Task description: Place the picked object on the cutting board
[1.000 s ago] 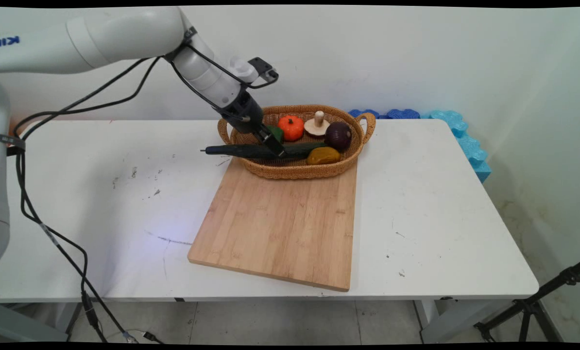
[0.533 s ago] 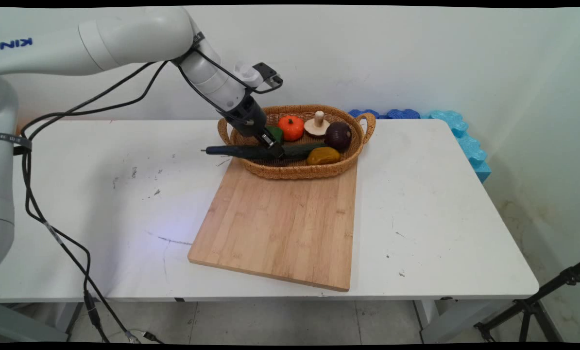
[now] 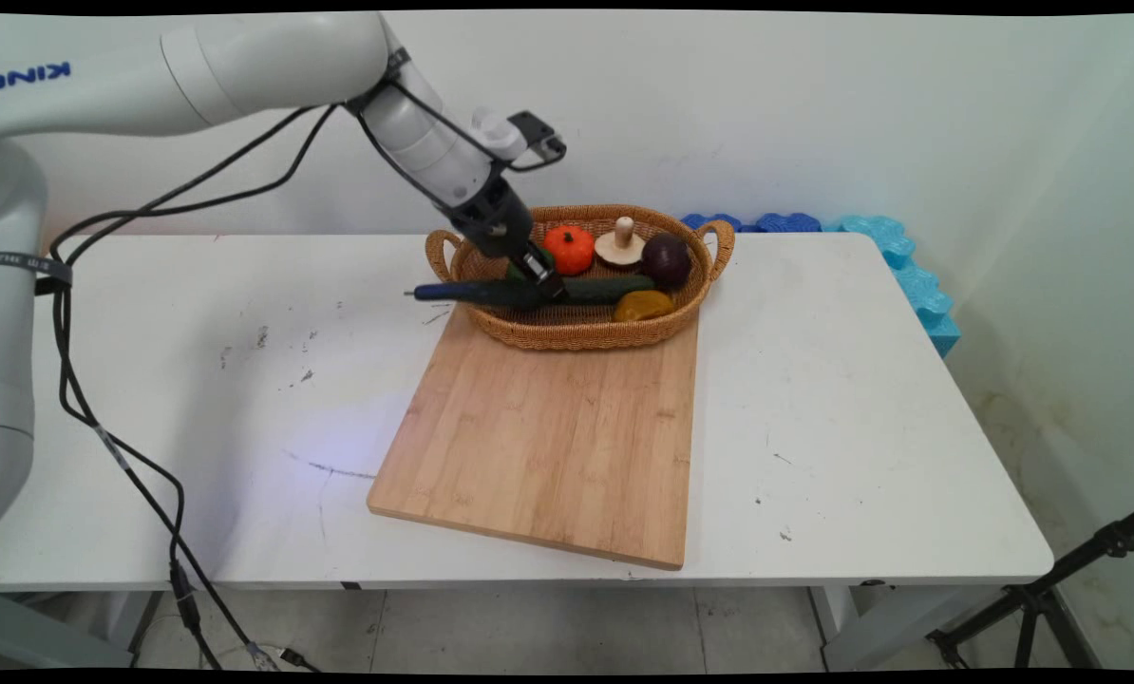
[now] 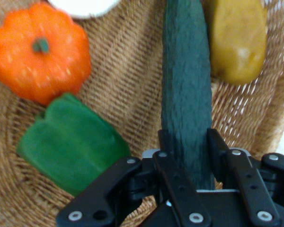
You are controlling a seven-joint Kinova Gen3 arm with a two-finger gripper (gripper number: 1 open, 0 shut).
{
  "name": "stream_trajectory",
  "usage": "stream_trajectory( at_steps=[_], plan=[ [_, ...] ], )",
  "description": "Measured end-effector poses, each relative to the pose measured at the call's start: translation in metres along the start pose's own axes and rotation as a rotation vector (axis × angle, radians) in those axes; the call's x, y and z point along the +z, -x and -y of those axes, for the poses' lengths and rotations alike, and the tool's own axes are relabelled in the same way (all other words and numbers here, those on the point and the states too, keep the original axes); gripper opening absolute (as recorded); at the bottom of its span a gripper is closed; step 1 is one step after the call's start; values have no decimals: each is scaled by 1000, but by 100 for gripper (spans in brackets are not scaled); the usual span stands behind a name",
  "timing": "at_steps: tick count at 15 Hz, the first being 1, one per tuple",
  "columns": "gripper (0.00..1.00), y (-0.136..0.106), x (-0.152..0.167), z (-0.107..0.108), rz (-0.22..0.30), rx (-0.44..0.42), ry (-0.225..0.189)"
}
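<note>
Main view: the white arm reaches down from the upper left into a woven basket (image 3: 709, 271) at the far end of a wooden cutting board (image 3: 548, 432) on the white table (image 3: 861, 399), its black pincer (image 3: 546, 285) clenched on a long dark green cucumber (image 3: 491, 293). The cucumber lies nearly level across the basket's front, one end sticking out past the left rim over the table, the other reaching toward the right inside the basket. Just behind the pincer sits an orange pumpkin (image 3: 568, 249); farther right along the back are a pale mushroom (image 3: 620, 244) and a dark purple onion (image 3: 667, 260). A brownish-yellow potato (image 3: 643, 305) lies at the cucumber's far end, to the pincer's right and on the near side. Blue foam pieces (image 3: 895, 256) line the wall beyond the table's right corner.

Hand view: the pincer (image 4: 185, 156) grasps the cucumber (image 4: 186, 90) between its two fingers (image 4: 217, 146), the dark ribbed body running straight away from the hand. To one side of the fingers a green bell pepper (image 4: 71, 146) lies on the wicker floor (image 4: 128, 71), touching or nearly touching the pumpkin (image 4: 40, 52) beyond it. On the other side the potato (image 4: 237, 40) lies just beside the cucumber's far part
</note>
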Motion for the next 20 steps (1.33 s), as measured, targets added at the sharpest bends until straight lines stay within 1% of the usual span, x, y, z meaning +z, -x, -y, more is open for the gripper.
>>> stream_trajectory(
  at_steps=[2, 5, 7, 8, 10, 12, 15, 16, 20],
  plan=[
    [0, -10, -19, -3, -27, 13, -5],
    [0, -20, -58, -11, -71, 46, -3],
    [0, -21, -86, -20, -100, 71, 11],
    [0, -21, -94, -24, -108, 80, 18],
    [0, -16, -118, -34, -128, 105, 41],
    [0, -5, -142, -48, -143, 133, 72],
    [0, 22, -164, -66, -140, 177, 117],
    [0, 28, -166, -70, -137, 185, 126],
    [0, 69, -168, -88, -102, 221, 171]
  ],
)
